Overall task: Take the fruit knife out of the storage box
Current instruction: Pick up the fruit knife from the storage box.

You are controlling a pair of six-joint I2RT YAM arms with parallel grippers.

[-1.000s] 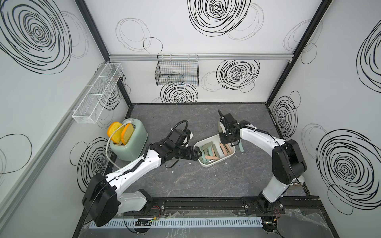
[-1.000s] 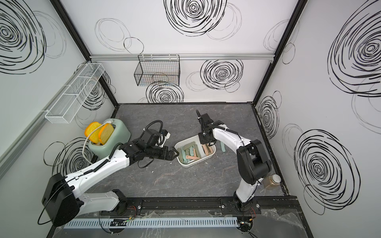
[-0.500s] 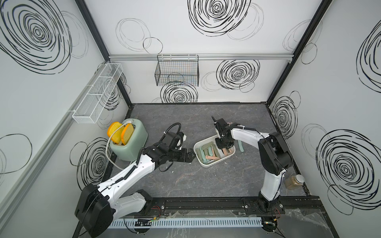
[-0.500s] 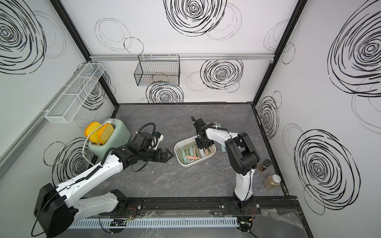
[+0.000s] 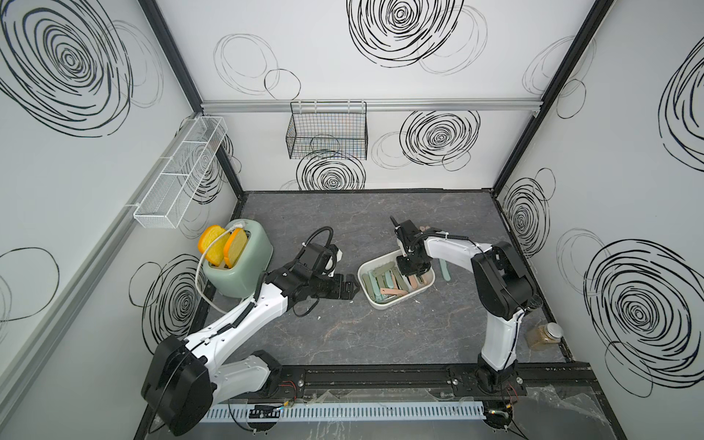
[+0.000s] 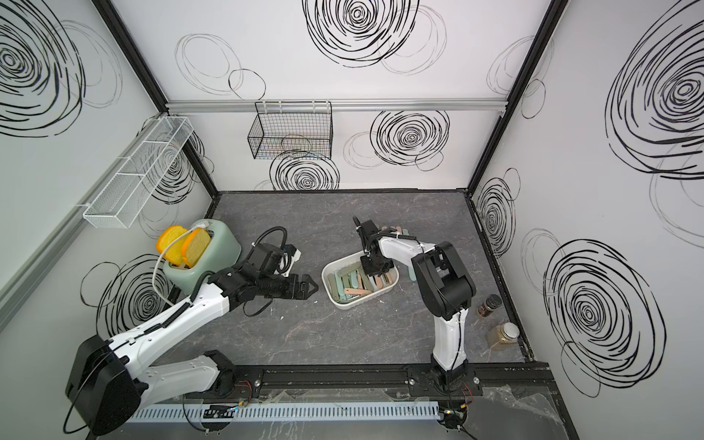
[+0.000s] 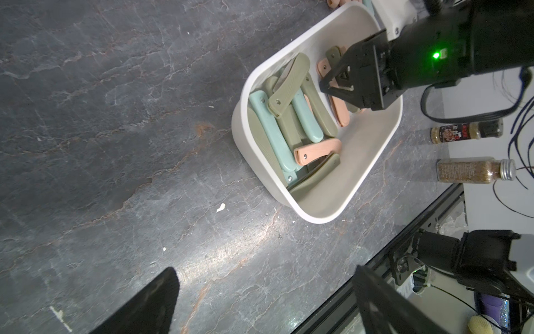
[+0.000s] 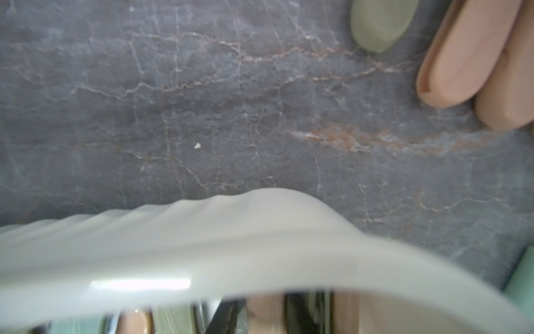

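Dark marbled bench [image 7: 115,144] carries the storage box [image 7: 323,202], with folding fruit knives [image 7: 289,121] heaped inside. Right hand [image 7: 338,95] stands over a pink knife [image 7: 339,112] from above, I judge to clear the rim; I cannot tell whether it is clenched on it. Left hand [image 5: 352,291] waits released just short of the box, leaving lift-out room open.

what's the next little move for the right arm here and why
Probably close the right gripper on the pink knife under it. Its tips are down inside the box, right at that knife, but no firm grip shows yet. The left gripper hangs open beside the box, touching nothing.
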